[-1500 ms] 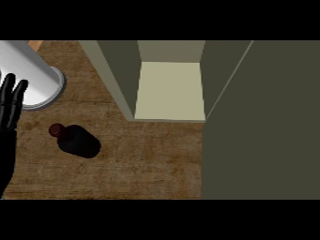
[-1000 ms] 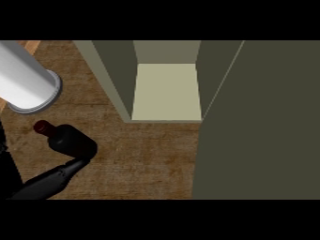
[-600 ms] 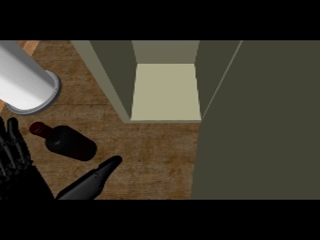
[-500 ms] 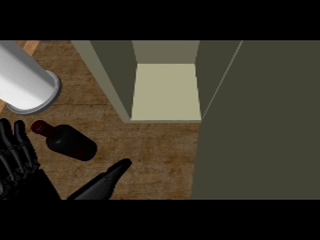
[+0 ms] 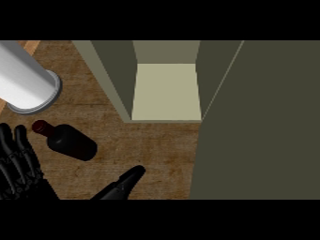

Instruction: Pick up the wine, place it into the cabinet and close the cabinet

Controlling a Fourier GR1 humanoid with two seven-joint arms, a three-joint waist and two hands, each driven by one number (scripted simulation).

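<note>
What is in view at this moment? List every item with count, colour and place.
wine bottle: one, dark with a reddish neck, lying on the counter at lower left, neck pointing up-left.
cylinder: one, white-grey, at upper left of the counter.
cabinet: one, olive-grey with a pale shelf, top centre, open.
cabinet door: one, olive-grey, swung open, filling the right side.
counter: one, brown wood grain, under everything.
hand: one black hand at lower left, fingers straight, thumb spread wide below the bottle, touching nothing; which hand it is cannot be told.
</note>
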